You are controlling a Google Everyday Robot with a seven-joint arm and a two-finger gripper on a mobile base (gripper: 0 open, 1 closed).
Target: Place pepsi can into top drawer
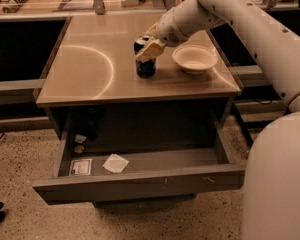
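The pepsi can (pixel 145 67) is dark blue and stands upright on the table top (pixel 90 69), just left of the white bowl. My gripper (pixel 148 49) reaches in from the upper right and sits at the can's top, covering its upper part. The can's base rests on the table. The top drawer (pixel 140 179) is pulled open below the table's front edge. Its grey floor holds a white paper scrap (pixel 115 163) and a label (pixel 80 167) at the left.
A white bowl (pixel 194 59) sits on the table right of the can. My white arm (pixel 250 24) crosses the upper right and my body (pixel 277 184) fills the lower right. Dark shelving flanks the table on both sides. Speckled floor lies in front.
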